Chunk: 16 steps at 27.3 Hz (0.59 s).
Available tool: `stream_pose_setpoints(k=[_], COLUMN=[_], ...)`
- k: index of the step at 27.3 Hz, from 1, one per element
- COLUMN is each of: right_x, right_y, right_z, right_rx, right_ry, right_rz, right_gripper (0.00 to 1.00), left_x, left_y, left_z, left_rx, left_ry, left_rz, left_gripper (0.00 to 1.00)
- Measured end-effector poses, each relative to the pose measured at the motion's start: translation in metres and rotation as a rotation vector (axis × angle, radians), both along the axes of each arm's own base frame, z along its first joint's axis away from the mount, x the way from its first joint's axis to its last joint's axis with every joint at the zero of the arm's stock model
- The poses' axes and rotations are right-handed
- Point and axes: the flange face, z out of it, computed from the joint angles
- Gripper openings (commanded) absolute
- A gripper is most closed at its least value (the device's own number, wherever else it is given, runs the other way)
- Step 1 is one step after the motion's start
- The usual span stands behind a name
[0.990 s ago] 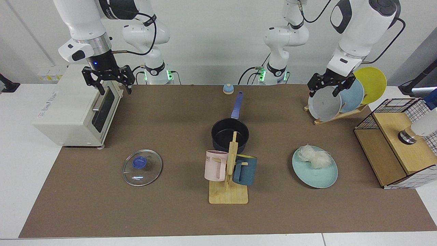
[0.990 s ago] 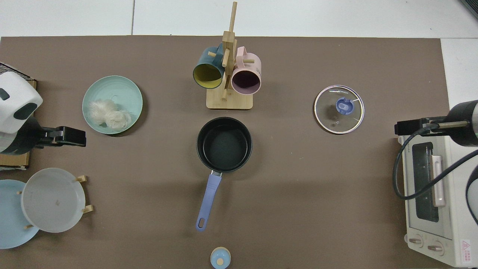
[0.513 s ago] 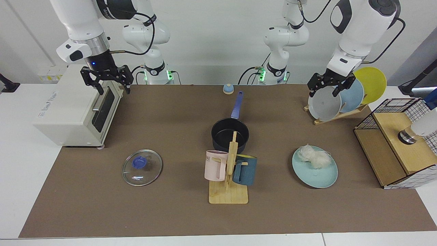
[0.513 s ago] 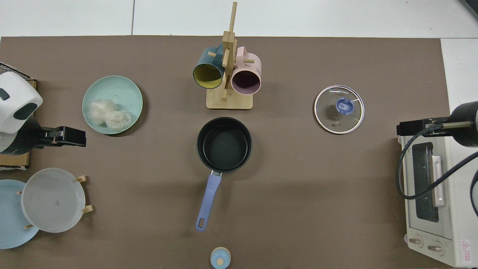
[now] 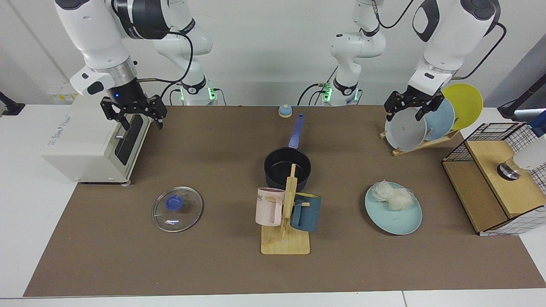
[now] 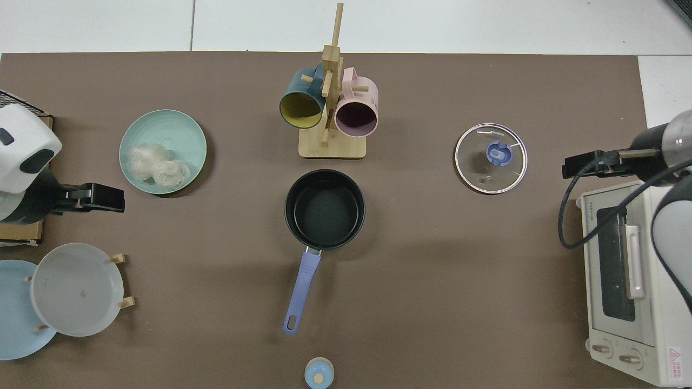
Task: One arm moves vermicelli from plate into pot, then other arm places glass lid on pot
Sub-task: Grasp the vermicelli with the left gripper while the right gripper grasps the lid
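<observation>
A: Where are the noodles?

B: The noodles (image 5: 392,196) lie in a clump on the teal plate (image 5: 399,219), off toward the plate's rim on the robots' side. The plate sits on the brown tabletop (image 5: 213,264), toward the end where the left arm stands.

A: And the pot?

B: The pot (image 5: 286,168) stands near the middle of the tabletop, nothing in it, its blue handle (image 5: 296,132) pointing to the edge where the robots are. Just beside it, on the side away from the robots, is a wooden mug stand (image 5: 286,238) with a pink mug (image 5: 268,207) and a dark blue mug (image 5: 306,212) hanging on it.

A: The lid?

B: The glass lid (image 5: 178,209) lies flat, knob up, toward the right arm's end, well apart from the pot.

A: What are the hands doing?

B: The left hand (image 5: 408,114) hangs above the end of the tabletop by the plate rack (image 5: 416,145), in front of the grey plate (image 5: 404,132), fingers spread and holding nothing. The right hand (image 5: 140,122) hovers at the toaster oven (image 5: 91,140), near the corner away from the robots' edge, fingers likewise parted and free.

A: Anything else?

B: A small blue knobbed thing (image 5: 285,111) sits at the robots' edge, past the handle's tip.
</observation>
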Motion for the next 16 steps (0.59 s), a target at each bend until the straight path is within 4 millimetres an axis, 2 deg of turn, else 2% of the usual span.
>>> stream_pose_setpoints(k=[10,14,16], right_x=[0.046,0.062,0.07], right_y=[0.005,0.009,0.011], right_z=[-0.059,-0.086,-0.099], right_rx=[-0.004,-0.005,-0.005], right_ry=[0.006,-0.006,-0.018], right_rz=[0.006,0.011,0.013], right_gripper=[1.0,1.0,1.0], left_x=[0.001,0.01,0.016], left_y=[0.002,0.016,0.023], left_z=[0.001,0.005,-0.001], left_rx=[-0.001,-0.011,-0.017], left_ry=[-0.01,-0.071,-0.081], left_rz=[0.011,0.145,0.245], left_gripper=[1.0,1.0,1.0])
